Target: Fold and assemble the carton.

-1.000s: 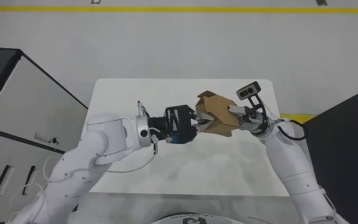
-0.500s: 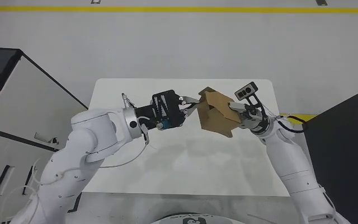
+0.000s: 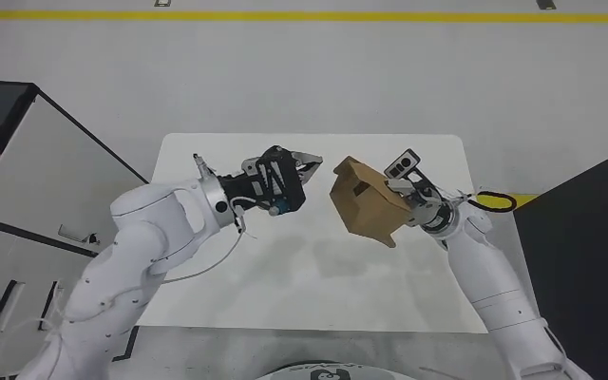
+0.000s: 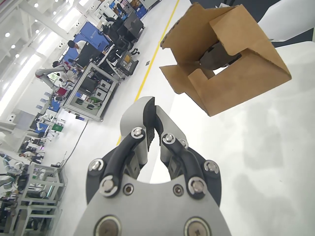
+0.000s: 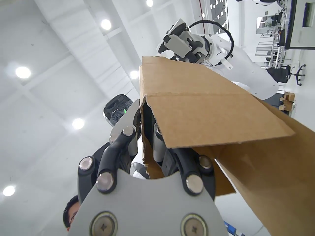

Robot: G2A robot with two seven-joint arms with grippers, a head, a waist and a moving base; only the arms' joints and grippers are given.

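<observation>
A brown cardboard carton [image 3: 364, 201] hangs tilted above the white table [image 3: 285, 275], right of centre. My right gripper [image 3: 403, 202] is shut on one of its walls; in the right wrist view the fingers [image 5: 131, 124] pinch the cardboard edge [image 5: 209, 104]. My left gripper [image 3: 313, 163] floats a short way left of the carton, shut and holding nothing, its pads together [image 4: 150, 106]. The carton end [image 4: 246, 79] facing it has flaps partly folded over, with a gap showing a dark gripper part inside.
A grey cabinet [image 3: 38, 161] stands left of the table and a dark panel [image 3: 570, 228] to its right. A yellow floor line [image 3: 304, 15] runs beyond the table. The table surface around the arms is bare.
My left gripper has come away from the carton's flaps and pulled back to the left. The right arm has turned the carton and shifted it slightly.
</observation>
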